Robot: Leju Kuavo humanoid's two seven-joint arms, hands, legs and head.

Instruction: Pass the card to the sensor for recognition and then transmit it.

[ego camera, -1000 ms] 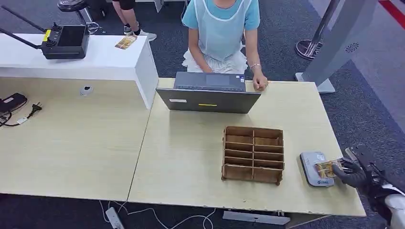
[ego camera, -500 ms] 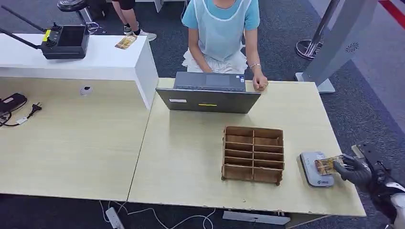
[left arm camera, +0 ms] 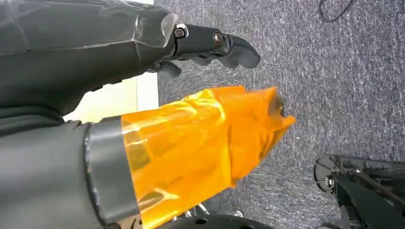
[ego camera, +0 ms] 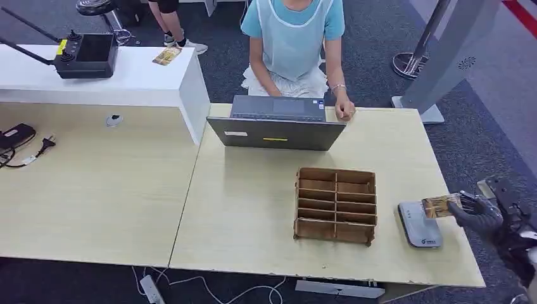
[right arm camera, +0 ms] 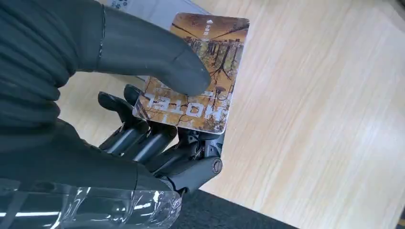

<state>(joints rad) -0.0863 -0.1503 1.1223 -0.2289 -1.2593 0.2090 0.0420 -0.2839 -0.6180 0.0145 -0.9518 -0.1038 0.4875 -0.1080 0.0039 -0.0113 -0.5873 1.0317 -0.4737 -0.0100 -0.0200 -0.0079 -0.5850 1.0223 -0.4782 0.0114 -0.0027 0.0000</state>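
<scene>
Low at the table's right edge, the right hand [ego camera: 479, 215] pinches the card [ego camera: 438, 206] between thumb and fingers, holding it flat just above the grey sensor [ego camera: 419, 224] beside the wooden organizer [ego camera: 335, 205].

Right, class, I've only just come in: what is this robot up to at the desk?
The robot's right hand holds a hotel card between thumb and fingers at the table's right edge, beside the grey card reader lying there. The card is near the reader's far end, apparently not resting on it. A wooden sorting rack stands next to the reader. Across the table a person sits at a laptop. The left hand hangs over the carpet, holding nothing.
</scene>
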